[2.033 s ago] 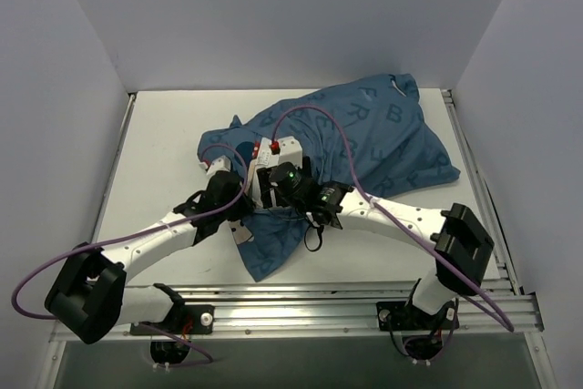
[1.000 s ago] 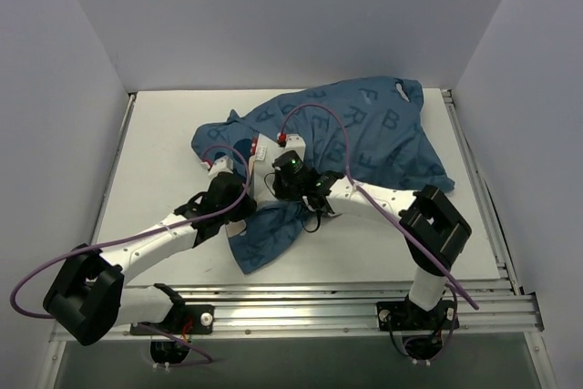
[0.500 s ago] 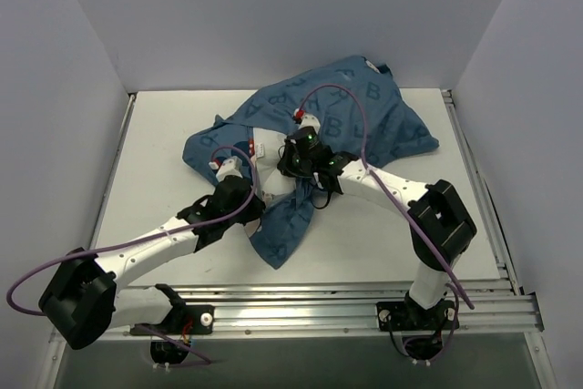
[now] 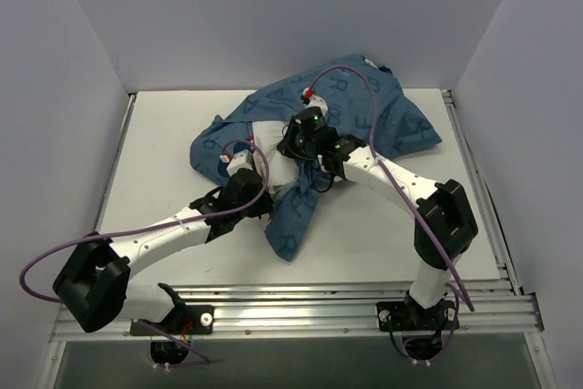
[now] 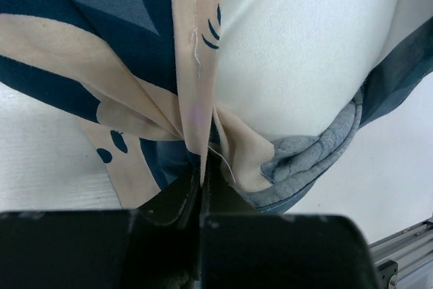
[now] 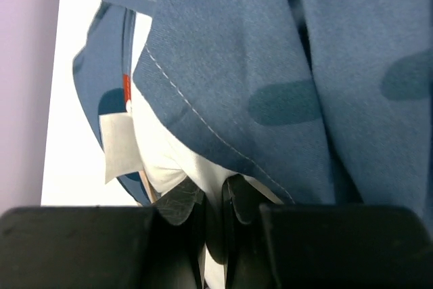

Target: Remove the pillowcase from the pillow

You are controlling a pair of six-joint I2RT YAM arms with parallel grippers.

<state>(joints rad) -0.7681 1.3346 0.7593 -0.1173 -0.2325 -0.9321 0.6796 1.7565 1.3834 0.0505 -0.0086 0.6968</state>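
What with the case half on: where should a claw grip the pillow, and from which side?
Probably the bare white end of the pillow showing at the pillowcase mouth, approached from the near side. The rest lies wrapped in blue fabric toward the back, so only that soft bulge can be pinched alone.

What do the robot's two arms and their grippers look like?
The left arm and right arm have slim white links with bulky black joint housings. A purple cable runs along each. The right wrist carries a small green light and a red connector. The left gripper and right gripper have black fingers on black bodies.
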